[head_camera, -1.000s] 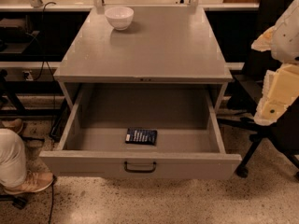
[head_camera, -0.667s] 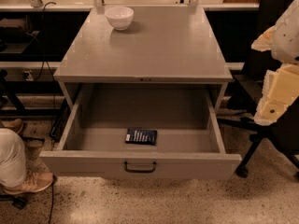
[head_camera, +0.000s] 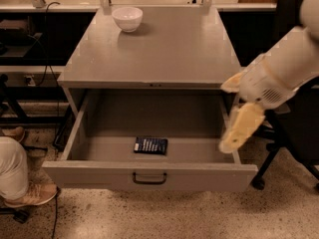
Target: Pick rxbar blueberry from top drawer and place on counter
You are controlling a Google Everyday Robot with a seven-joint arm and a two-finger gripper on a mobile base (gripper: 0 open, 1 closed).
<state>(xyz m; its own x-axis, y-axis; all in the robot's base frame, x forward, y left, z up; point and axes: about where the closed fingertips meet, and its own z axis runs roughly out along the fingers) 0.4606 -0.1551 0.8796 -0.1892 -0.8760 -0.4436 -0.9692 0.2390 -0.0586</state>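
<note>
Rxbar blueberry (head_camera: 150, 145): flat in open top drawer (head_camera: 149, 176), below worktop (head_camera: 164, 49) front edge, reachable from above. Claw (head_camera: 225, 116): spread, empty, beside front-right corner.

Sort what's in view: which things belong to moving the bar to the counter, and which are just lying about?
Job: rxbar blueberry, flat on the floor of the open top drawer; counter; gripper, over the drawer's right wall.
Lying about: white bowl, back left of the counter; black chair, right; person's shoe, lower left.
</note>
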